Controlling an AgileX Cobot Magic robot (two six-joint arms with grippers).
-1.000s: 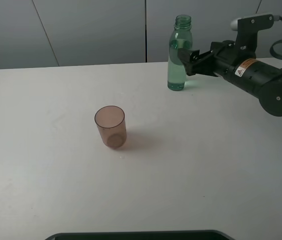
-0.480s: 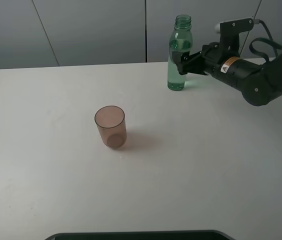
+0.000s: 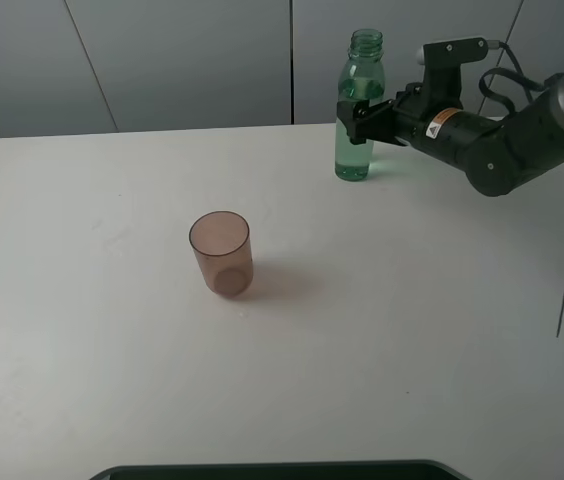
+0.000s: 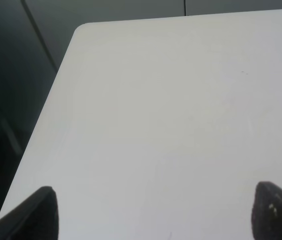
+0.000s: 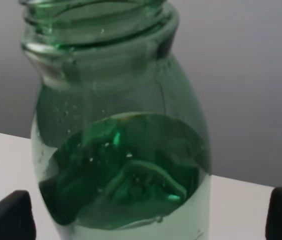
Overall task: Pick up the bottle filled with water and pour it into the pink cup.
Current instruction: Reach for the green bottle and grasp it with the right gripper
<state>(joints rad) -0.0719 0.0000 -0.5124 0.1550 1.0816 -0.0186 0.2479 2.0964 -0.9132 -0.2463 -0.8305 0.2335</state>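
Straddling the bottle (image 3: 353, 152) at mid-height, the right tool (image 3: 361, 112) is wide open and holds nothing; likely water-heavy, slick and squashy, so clamp mid-body gently.

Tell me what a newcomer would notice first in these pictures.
The green bottle, uncapped and part full of water, stands at the far edge of the table, with the open fingers of the right gripper on either side of it. The pink cup stands alone, upright and empty, nearer the middle.
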